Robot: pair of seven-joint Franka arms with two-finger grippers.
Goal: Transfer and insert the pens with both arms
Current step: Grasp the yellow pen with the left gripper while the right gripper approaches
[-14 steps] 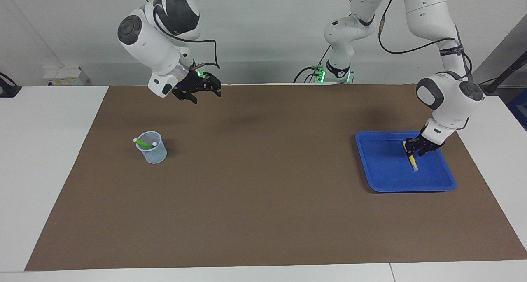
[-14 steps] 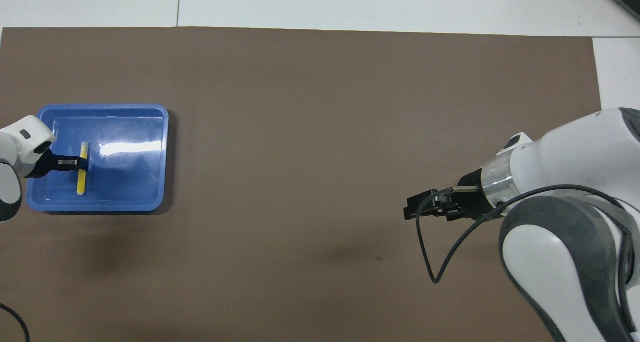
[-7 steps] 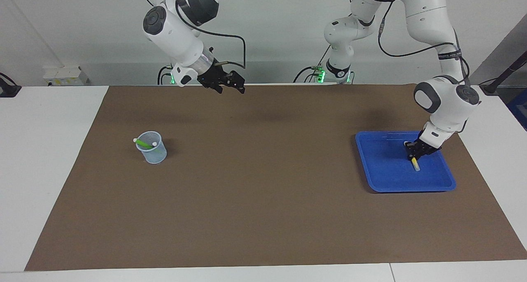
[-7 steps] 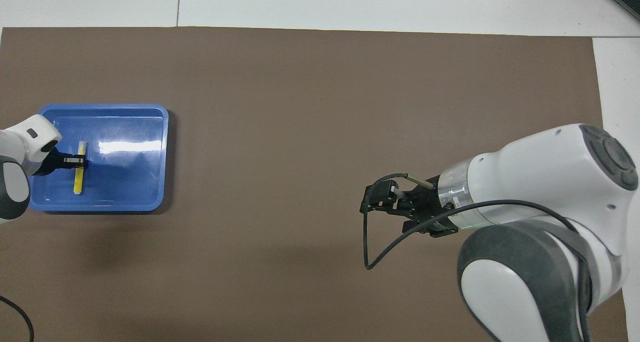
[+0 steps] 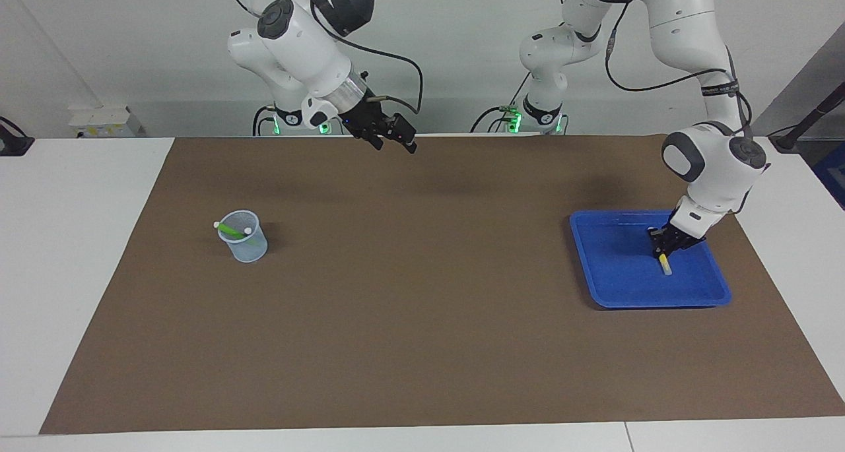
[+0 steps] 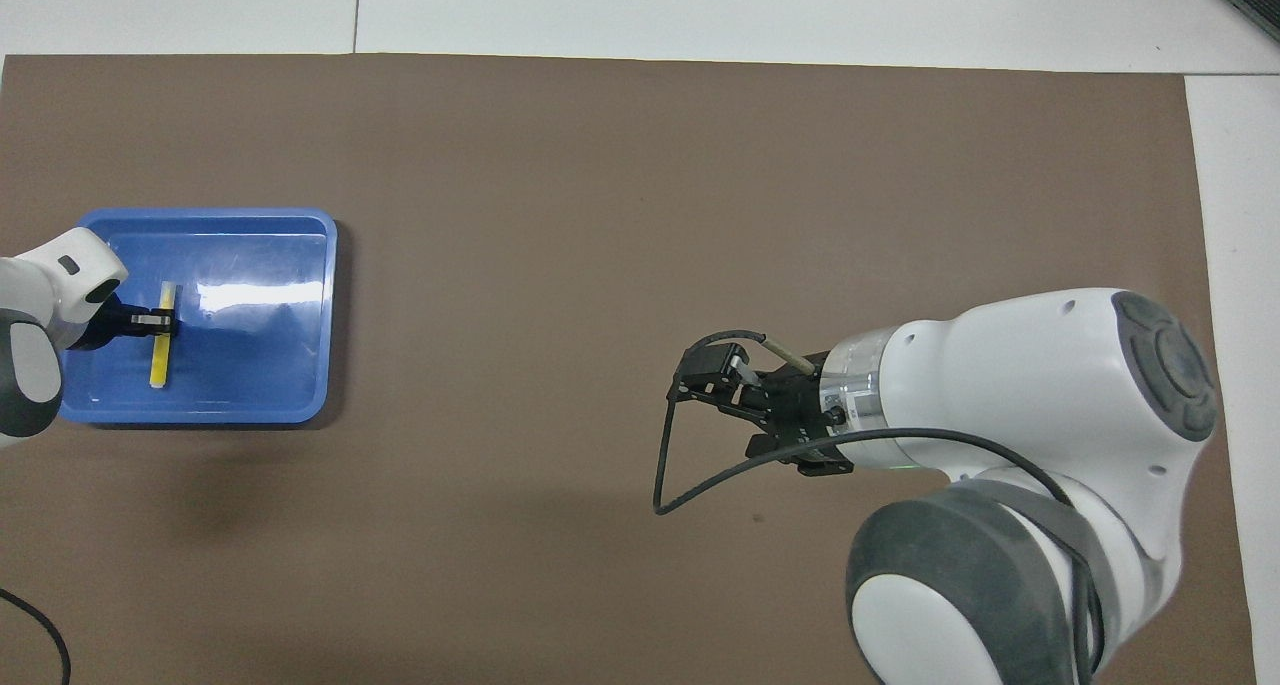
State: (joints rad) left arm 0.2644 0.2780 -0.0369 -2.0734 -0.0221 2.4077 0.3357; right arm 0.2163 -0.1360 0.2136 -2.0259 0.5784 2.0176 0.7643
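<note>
We see the left gripper (image 5: 662, 248) down inside the shallow blue plastic tray (image 5: 614, 287), its two black fingers pinched tight on the slim yellow marker pen (image 5: 665, 263). In the overhead view the fingers cross that pen (image 6: 160, 337) near its middle, and the pen runs along the tray with its pale whitish end pointing away from the robots. Whether the pen has left the tray floor we cannot tell. The tray (image 6: 300, 265) sits on the brown mat (image 5: 422, 320) toward the left arm's end of the table, and the white left arm bends down to it from its base.

The right gripper (image 5: 396, 135) hangs in the air over the middle of the mat, about midway along the table. Its jaws stand wide apart and we see nothing between them. In the overhead view the same gripper (image 6: 722, 385) points toward the left arm's end, with a black cable looping under it.

Toward the right arm's end of the table stands a small translucent mesh cup (image 5: 243, 237). A green marker pen (image 5: 231, 229) with pale ends rests slanted in it, leaning across the rim. The cup is well apart from both grippers, and it does not show in the overhead view. The mat lies on a white table (image 5: 79, 241).
</note>
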